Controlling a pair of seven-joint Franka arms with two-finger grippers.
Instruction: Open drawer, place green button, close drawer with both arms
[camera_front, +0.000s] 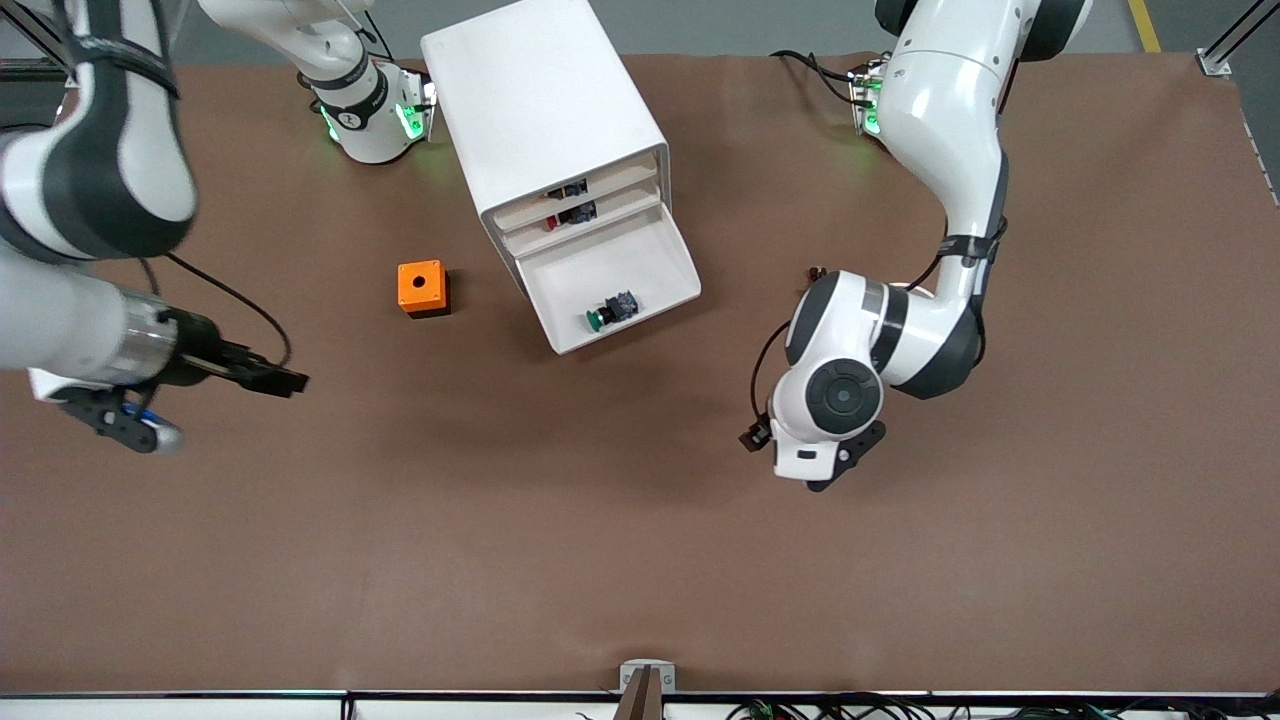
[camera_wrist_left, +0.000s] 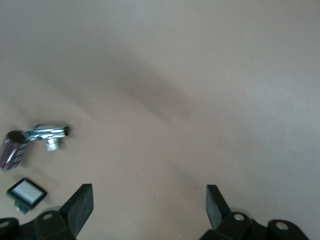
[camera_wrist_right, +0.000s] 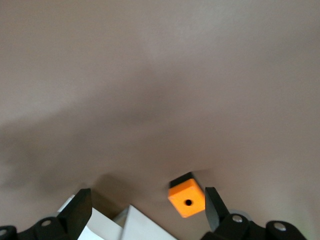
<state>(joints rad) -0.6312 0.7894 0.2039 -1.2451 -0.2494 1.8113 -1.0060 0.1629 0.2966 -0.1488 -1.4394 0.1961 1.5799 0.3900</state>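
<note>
Button (camera_front: 612, 310) in open drawer (camera_front: 655, 250); both grippers' jaws wide, empty. Risk: skewed push jams drawer or shifts cabinet (camera_front: 540, 100).

**A robotics lab, set up for a handling trial**

This is plainly a lab, not a home or shop. Two big white arms (camera_front: 930, 200) are bolted at the edge of a wide bench (camera_front: 640, 560) covered in plain brown matting, green status lights glowing at their bases. Bare grey floor runs along the top, with a yellow line painted on it and aluminium framing at the corner. Cables trail along the near edge. The props are test pieces: a white cabinet (camera_front: 545, 100) of small parts and an orange cube (camera_front: 422, 286).
</note>
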